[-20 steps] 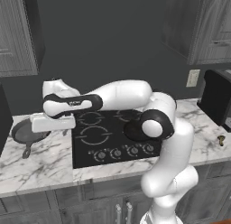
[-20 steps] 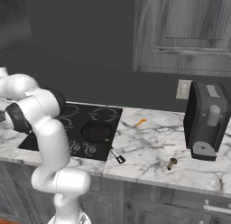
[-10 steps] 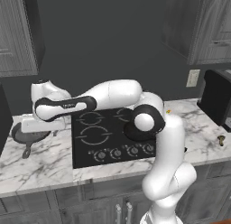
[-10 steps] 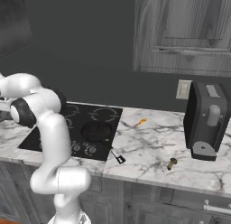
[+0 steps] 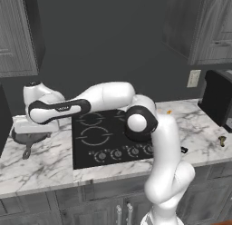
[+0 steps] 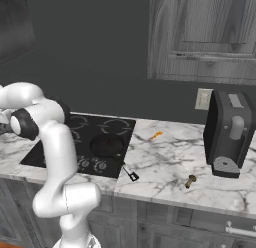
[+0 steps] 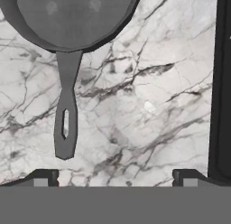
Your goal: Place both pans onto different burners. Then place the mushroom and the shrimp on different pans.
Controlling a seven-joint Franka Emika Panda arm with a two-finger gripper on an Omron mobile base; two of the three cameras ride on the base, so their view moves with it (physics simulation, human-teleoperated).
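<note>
While the white arm reaches toward the left of the left base view, its gripper (image 7: 115, 175) hangs over the marble surface (image 7: 149, 105) with jaws spread wide and nothing between them. In the hand view the grey skillet (image 7: 67, 17) fills the upper left, its short handle (image 7: 66, 114) pointing down toward the lower left — off to one side of the jaws, not between them. The black cooktop (image 5: 113, 138) lies at centre frame, a black pan (image 6: 106, 146) resting on it. The orange shrimp (image 6: 156, 136) and the mushroom (image 6: 190, 180) wait right of centre. This looks like the approach to the skillet; next, the jaws likely need to shift over the handle and descend.
</note>
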